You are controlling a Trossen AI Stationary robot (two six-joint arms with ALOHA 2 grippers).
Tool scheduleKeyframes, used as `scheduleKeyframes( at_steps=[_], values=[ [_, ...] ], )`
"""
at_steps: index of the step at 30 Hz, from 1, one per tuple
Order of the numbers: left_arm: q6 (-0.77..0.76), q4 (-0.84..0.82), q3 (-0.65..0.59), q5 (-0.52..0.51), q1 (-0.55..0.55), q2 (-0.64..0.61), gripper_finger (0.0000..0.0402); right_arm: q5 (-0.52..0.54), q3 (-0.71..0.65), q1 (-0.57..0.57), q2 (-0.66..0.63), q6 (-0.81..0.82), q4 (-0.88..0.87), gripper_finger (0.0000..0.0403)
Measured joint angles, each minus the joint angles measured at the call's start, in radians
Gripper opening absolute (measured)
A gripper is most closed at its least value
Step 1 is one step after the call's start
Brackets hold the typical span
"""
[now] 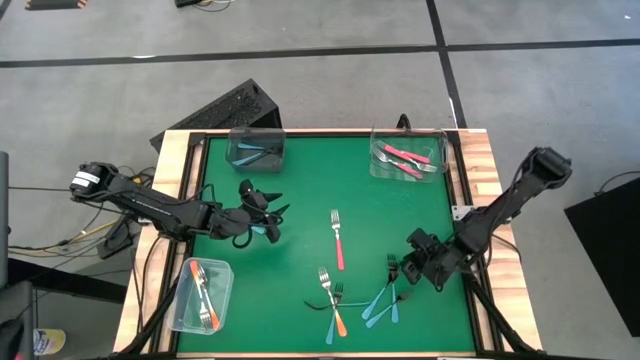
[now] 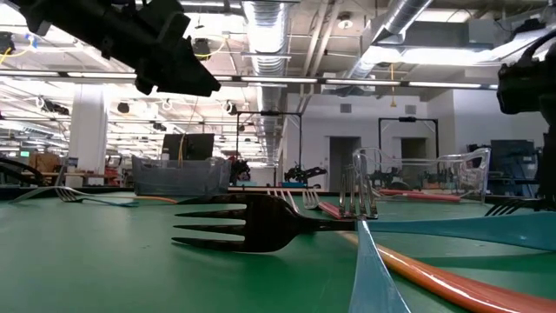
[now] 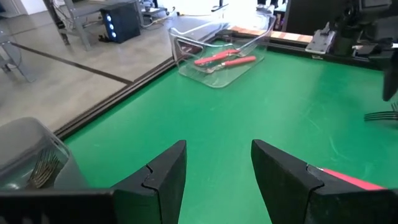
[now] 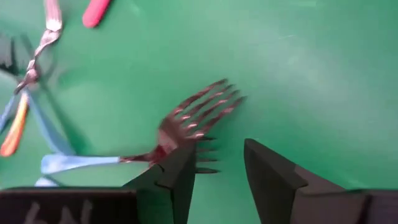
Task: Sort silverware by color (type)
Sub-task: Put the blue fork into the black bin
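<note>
You've got three clear tubs on the green counter (image 1: 300,200): the upper-left tub (image 1: 256,147) holds blue forks (image 1: 258,152), the upper-right tub (image 1: 407,155) pink forks (image 1: 403,156), the lower-left tub (image 1: 200,296) orange forks (image 1: 202,292). Your left claw (image 1: 270,222) hangs left of centre, fingers parted and empty; your right claw (image 4: 214,163) is low at lower right, fingers apart, one finger against a blue-handled fork's (image 4: 186,124) tines, nothing gripped. Loose forks: a pink fork (image 1: 338,240) at centre, an orange-and-blue pile (image 1: 350,300) along the bottom edge.
</note>
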Motion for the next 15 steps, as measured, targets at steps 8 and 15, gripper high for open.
scheduleKeyframes(
  at_steps=[8, 15],
  values=[
    [-0.003, -0.007, 0.0, -0.001, 0.0, 0.0, 0.0169, -0.038, 0.0, -0.019, 0.095, -0.02, 0.056, 0.0134],
    [-0.002, -0.006, 0.0, -0.002, 0.0, 0.0, 0.0169, -0.047, 0.005, -0.021, 0.116, -0.055, 0.095, 0.0029]
  ],
)
